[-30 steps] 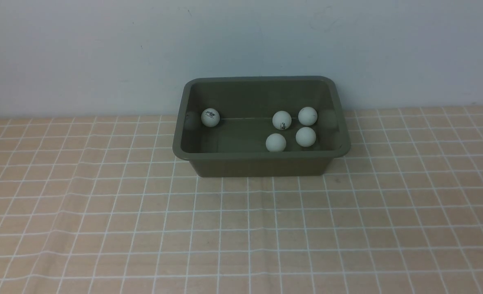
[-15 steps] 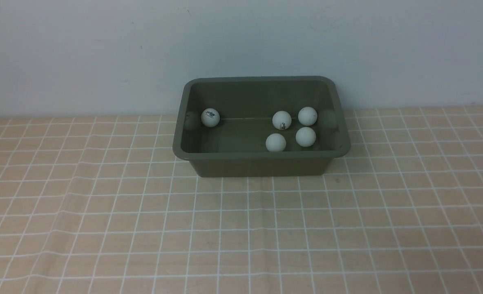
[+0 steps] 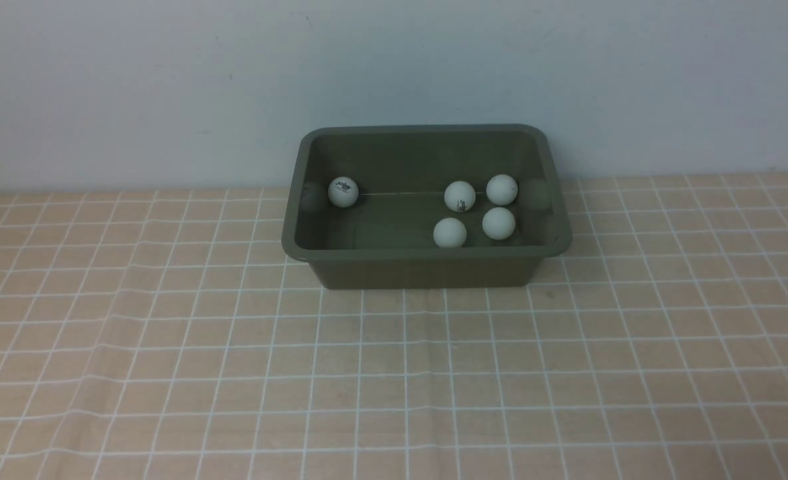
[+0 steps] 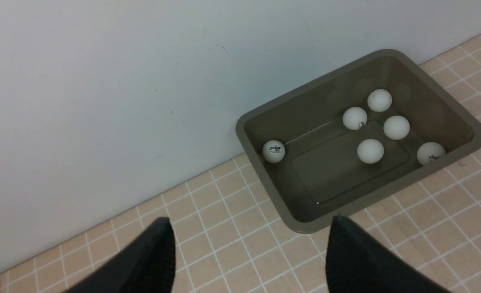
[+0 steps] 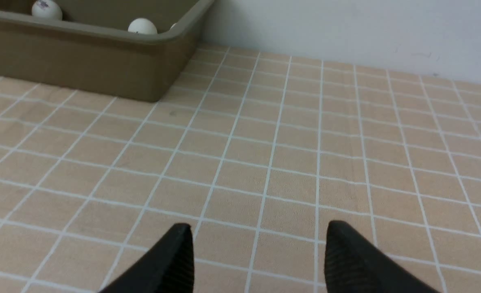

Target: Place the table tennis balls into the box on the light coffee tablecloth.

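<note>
As seen from between the arms: light coffee tablecloth point(image 3: 394, 373), spread wide and faintly creased, bare of any loose ball in all three views. Box point(image 3: 427, 270) set at the cloth's far edge, against the wall point(image 3: 167, 80), long axis running across from the robot's left to its right, open side up.

Left gripper point(image 4: 250, 221): jaws spread wide, nothing between them, held high above the cloth; box ahead of and below the fingertips, its whole floor exposed to that camera. Right gripper point(image 5: 259, 225): jaws likewise parted and empty, held low over the cloth; box ahead and off toward the left arm's side, only one rounded corner and part of a wall in sight. Only a dark tip of the right arm visible from the front, at the bottom right corner; judged from how large that corner looms, right arm probably the nearer, though not certain.

Table tennis balls point(image 4: 370, 151): six, all inside the box. One alone at the end toward the left arm's side; five clustered toward the other end, one of these tucked against the near wall and so hidden from the front.

Judgement: task apparently complete; no further reach called for, only a check for a stray ball out of frame.
</note>
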